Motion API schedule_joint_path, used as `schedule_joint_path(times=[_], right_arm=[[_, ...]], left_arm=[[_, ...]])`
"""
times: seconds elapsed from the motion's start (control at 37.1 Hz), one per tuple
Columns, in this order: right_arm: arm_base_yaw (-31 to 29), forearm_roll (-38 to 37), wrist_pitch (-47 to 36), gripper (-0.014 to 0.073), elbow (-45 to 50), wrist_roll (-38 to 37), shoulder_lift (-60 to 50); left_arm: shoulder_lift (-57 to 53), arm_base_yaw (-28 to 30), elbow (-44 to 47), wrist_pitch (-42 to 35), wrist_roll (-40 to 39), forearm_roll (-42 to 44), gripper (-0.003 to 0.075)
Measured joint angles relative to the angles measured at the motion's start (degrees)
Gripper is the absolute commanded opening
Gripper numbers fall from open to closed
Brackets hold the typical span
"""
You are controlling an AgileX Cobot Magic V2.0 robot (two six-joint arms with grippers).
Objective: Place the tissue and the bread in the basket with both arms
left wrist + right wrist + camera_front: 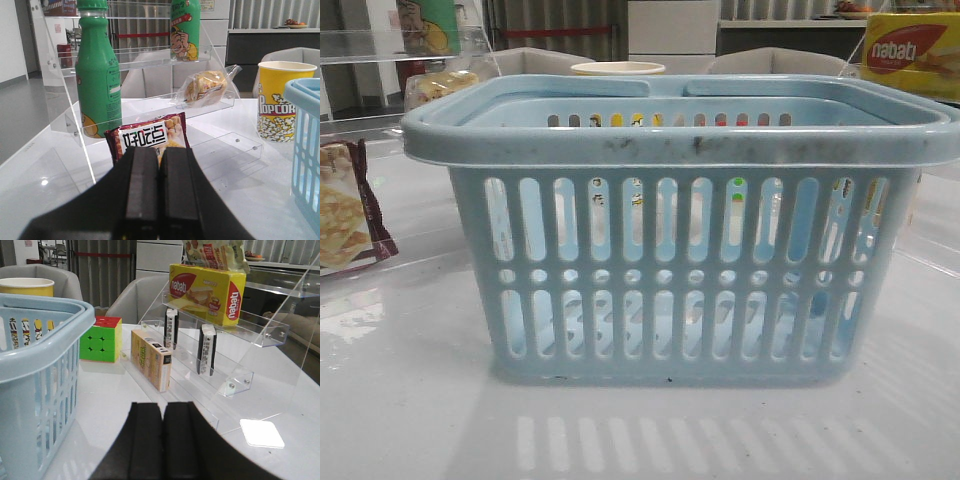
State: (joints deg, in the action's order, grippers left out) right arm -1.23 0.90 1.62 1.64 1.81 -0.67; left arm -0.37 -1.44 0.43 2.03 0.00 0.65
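The light-blue basket [680,270] stands in the middle of the table; its side also shows in the left wrist view [306,150] and the right wrist view [40,365]. The bread [205,87], a clear packet, lies on a clear acrylic shelf, and shows in the front view [440,85] behind the basket's left corner. Two dark tissue packs [171,329] [206,349] stand on edge on another acrylic shelf. My left gripper [159,150] is shut and empty, low over the table before a cracker bag. My right gripper [163,405] is shut and empty, beside the basket. Neither gripper shows in the front view.
A maroon-edged cracker bag [147,137] and a green bottle [97,75] stand by the left shelf. A popcorn cup [280,100] stands behind the basket. A colour cube [100,338], a small yellow box [150,357] and a nabati box [207,287] are by the right shelf.
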Motion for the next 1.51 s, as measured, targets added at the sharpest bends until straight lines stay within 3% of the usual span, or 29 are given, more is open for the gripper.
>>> schedule_joint_path(times=[0.92,1.13,1.51], right_arm=[[0.0,0.0,-1.6,0.0029,0.0,0.0,0.0],[0.0,0.2,-3.0,0.0029,-0.4,-0.7,0.0],[0.0,0.2,11.1,0.0029,-21.3,-0.9,4.1]], left_arm=[[0.0,0.0,0.0,-0.1,0.0,0.0,0.0091],[0.0,0.0,-0.6,-4.7,0.0,0.0,0.0091],[4.4,0.0,-21.8,3.9,0.0,-0.1,0.0091]])
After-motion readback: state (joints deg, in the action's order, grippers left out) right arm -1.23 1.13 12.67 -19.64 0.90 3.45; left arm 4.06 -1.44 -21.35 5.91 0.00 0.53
